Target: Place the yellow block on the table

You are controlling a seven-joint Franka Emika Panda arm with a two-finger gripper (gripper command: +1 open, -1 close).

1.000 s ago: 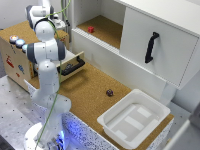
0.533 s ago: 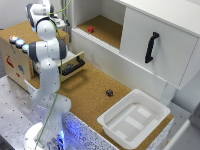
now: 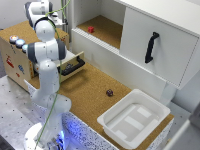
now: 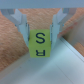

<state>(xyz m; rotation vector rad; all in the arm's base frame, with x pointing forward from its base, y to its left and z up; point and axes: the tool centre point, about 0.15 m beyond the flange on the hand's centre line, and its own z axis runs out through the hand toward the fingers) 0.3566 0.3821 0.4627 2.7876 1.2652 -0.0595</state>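
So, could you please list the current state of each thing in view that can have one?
gripper: shut on the yellow block
yellow block: held between the fingers, letter S facing the wrist camera
drawer: pulled open
cupboard: door slid aside, shelf exposed
red block: resting on the cupboard shelf
dark block: resting on the table
white tray: nothing visible inside

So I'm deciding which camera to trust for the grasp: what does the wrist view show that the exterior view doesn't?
Only the wrist view shows the gripper with its fingers closed on the yellow block, marked with an S.

Only the exterior view shows the arm, the red block on the cupboard shelf, the dark block and the white tray.

Both show brown cork surface.
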